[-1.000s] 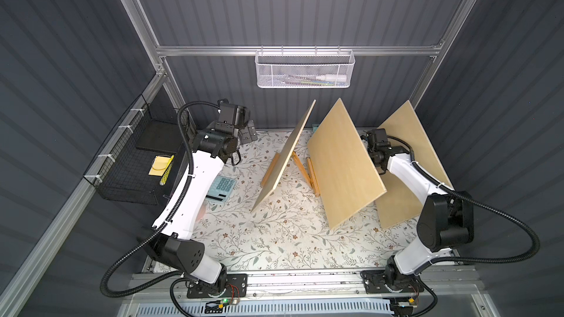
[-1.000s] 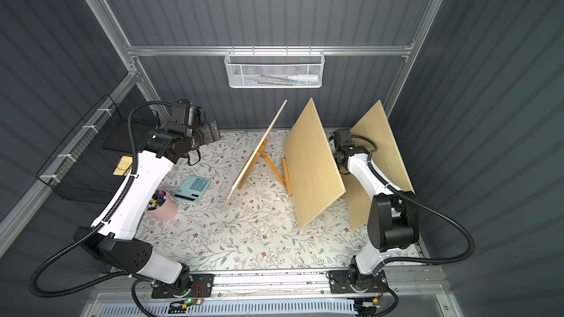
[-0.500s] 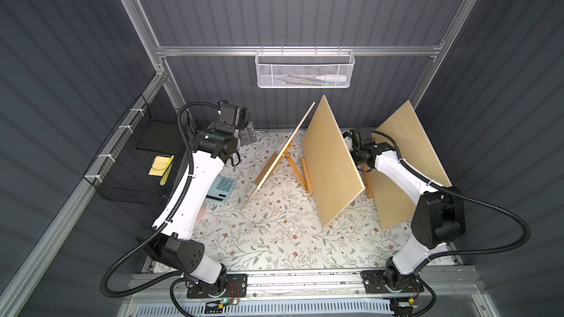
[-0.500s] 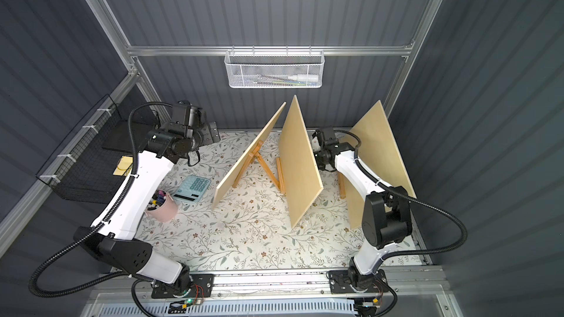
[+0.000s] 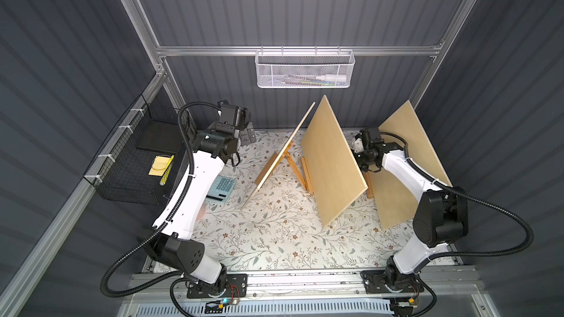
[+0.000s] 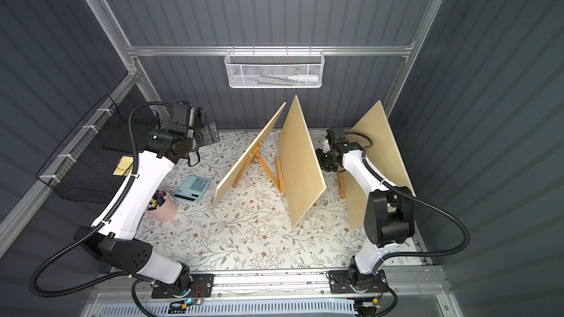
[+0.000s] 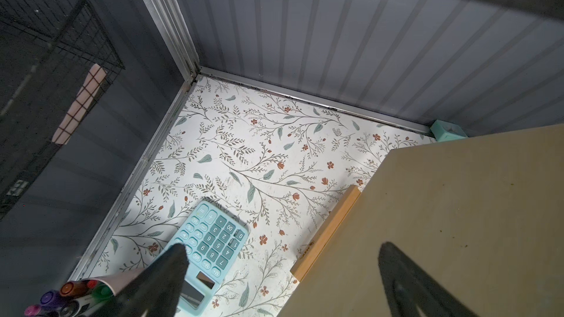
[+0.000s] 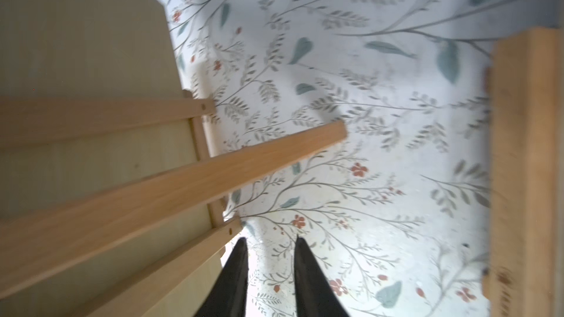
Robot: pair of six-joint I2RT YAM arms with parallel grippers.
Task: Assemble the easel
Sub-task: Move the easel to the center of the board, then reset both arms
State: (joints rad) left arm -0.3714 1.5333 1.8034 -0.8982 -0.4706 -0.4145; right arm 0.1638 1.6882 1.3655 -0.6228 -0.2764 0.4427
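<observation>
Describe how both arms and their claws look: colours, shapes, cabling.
The left arm and the right arm match: white curved links between rounded black joints, each trailed by a black ribbed hose. The left claw and the right claw each have two tapering black fingers.

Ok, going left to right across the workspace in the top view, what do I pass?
black wire basket → pink pen cup → teal calculator → leftmost wooden board → middle wooden board → rightmost wooden board
</observation>
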